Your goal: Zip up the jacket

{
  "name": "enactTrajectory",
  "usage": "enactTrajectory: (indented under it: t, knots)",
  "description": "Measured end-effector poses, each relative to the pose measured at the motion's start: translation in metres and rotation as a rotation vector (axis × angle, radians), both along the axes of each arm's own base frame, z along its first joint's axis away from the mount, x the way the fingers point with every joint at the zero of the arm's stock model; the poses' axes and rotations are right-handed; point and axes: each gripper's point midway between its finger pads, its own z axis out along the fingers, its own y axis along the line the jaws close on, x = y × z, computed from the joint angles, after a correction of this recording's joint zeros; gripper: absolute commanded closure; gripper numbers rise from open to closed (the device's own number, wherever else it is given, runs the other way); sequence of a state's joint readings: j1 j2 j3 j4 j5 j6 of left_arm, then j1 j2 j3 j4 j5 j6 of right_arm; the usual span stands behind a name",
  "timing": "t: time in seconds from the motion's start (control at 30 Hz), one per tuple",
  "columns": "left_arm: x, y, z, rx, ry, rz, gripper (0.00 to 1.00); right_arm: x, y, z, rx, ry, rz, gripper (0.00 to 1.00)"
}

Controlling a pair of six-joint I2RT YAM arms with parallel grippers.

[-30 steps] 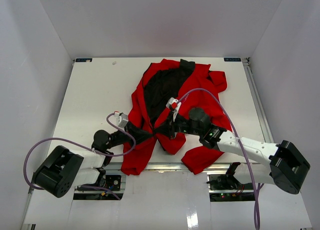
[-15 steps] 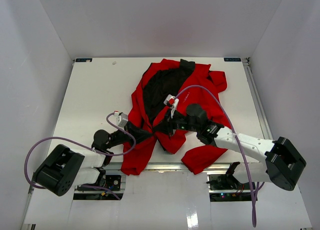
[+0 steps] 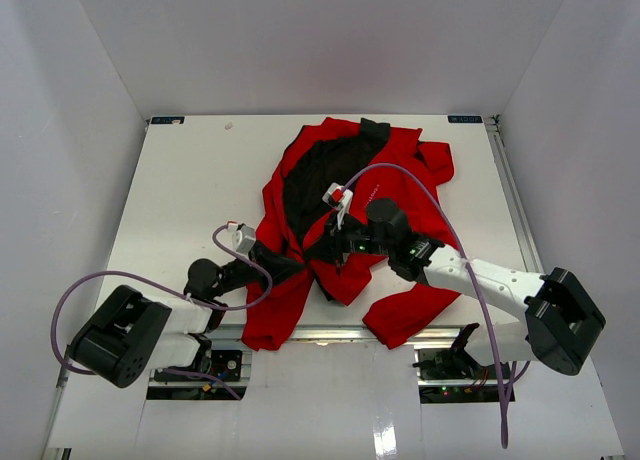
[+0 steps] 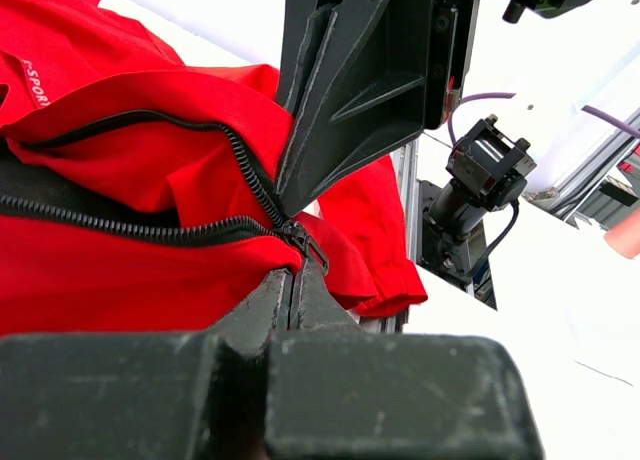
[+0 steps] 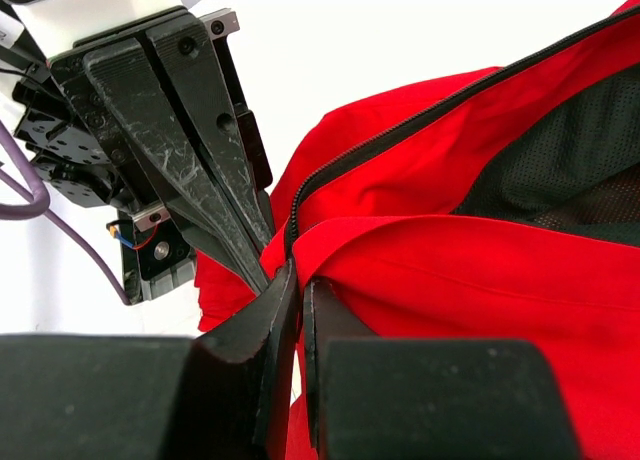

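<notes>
The red jacket (image 3: pixel 400 170) lies open on the white table, black lining up. Its lower front hangs over the near edge. My left gripper (image 3: pixel 296 263) is shut on the jacket's bottom hem, right below the zipper slider (image 4: pixel 303 243), as the left wrist view (image 4: pixel 292 278) shows. My right gripper (image 3: pixel 322 252) meets it from the right and is shut on a fold of red fabric beside the black zipper teeth (image 5: pixel 400 130), seen in its wrist view (image 5: pixel 298 272). The two grippers' tips almost touch. The zipper teeth (image 4: pixel 240 160) part just above the slider.
The table (image 3: pixel 190 180) is walled in white on three sides. A metal rail (image 3: pixel 330 332) runs along the near edge. The right arm's purple cable (image 3: pixel 420 180) arcs over the jacket. The left arm's cable (image 3: pixel 100 280) loops at the near left.
The right arm's wrist has swung up and to the left over the jacket, its tip staying at the zipper's bottom. The left arm and the jacket have hardly moved.
</notes>
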State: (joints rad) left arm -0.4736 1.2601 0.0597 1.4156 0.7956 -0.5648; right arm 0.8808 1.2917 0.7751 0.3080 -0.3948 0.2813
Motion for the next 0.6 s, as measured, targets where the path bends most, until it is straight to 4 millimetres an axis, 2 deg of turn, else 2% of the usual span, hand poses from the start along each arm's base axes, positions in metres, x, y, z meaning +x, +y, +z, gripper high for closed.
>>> enactTrajectory:
  t: [0.2,0.6]
  knots:
    - [0.0009,-0.0006,-0.0037,0.011,0.001,0.002,1.00,0.0030,0.0016,-0.0054,-0.016,0.018,-0.002,0.92]
    - [0.0025,-0.0025,0.0002,0.008,-0.036,0.020,1.00,0.0044,0.0004,-0.0030,-0.006,0.035,-0.001,0.92]
